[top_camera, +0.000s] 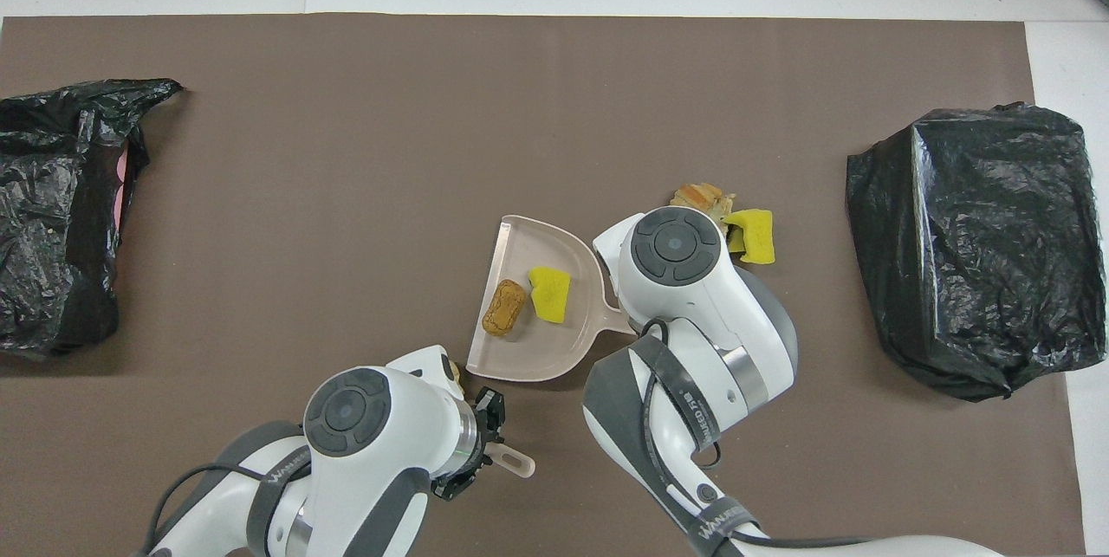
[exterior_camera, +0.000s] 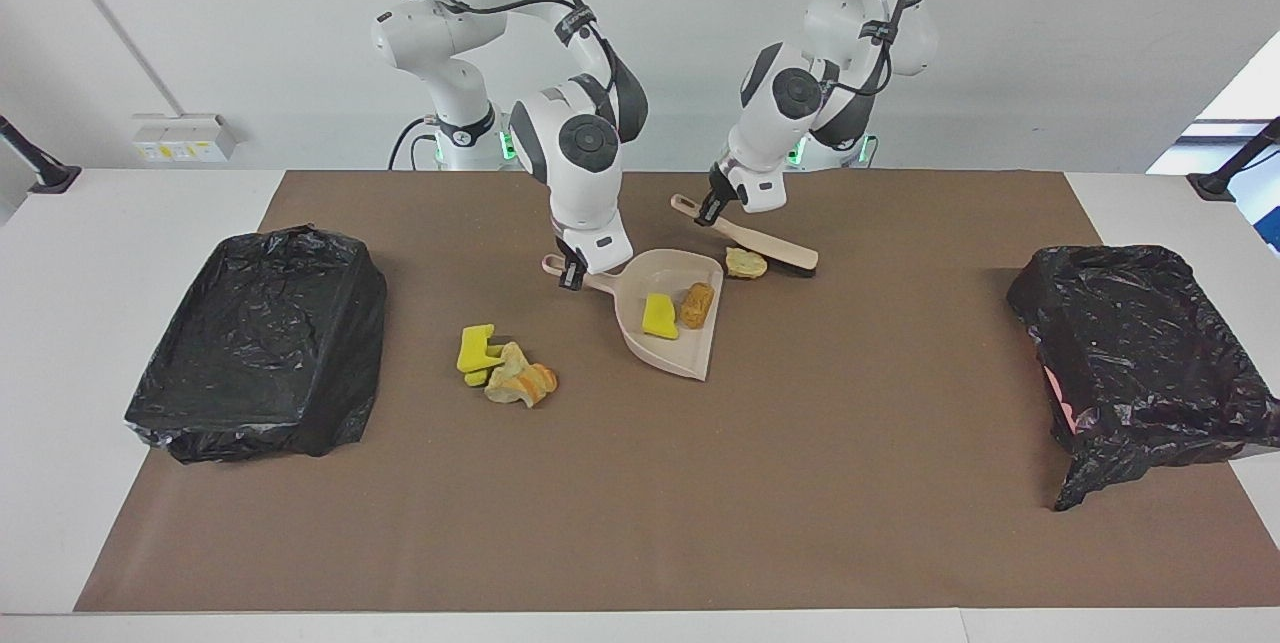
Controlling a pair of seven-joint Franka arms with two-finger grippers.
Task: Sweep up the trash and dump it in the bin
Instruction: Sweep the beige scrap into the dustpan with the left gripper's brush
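While the sweeping is plainly under way, it is not finished. The right gripper (exterior_camera: 572, 273) is clamped on the handle of the beige dustpan (exterior_camera: 672, 323), which lies flat on the brown mat (exterior_camera: 700, 503). The left gripper (exterior_camera: 716, 206) is closed on the handle of the brush (exterior_camera: 765, 248), whose bristle end rests on the mat just beside the pan's rim.

Trash is in three places. A yellow sponge chunk (exterior_camera: 659, 316) and a tan lump (exterior_camera: 697, 304) lie inside the pan. A pale scrap (exterior_camera: 745, 263) sits against the brush, at the pan's edge but outside it. A loose heap (exterior_camera: 505, 368) of yellow and orange pieces lies on the mat toward the right arm's end, apart from the pan.

In my judgement, the next move calls for the brush to draw the pale scrap over the rim. The heap then needs collecting before the pan goes to either black-bagged bin (exterior_camera: 260, 343).

Writing noted: lettering on both arm sleeves, seemingly "WANKEEJ" or similar; I cannot read it with certainty.
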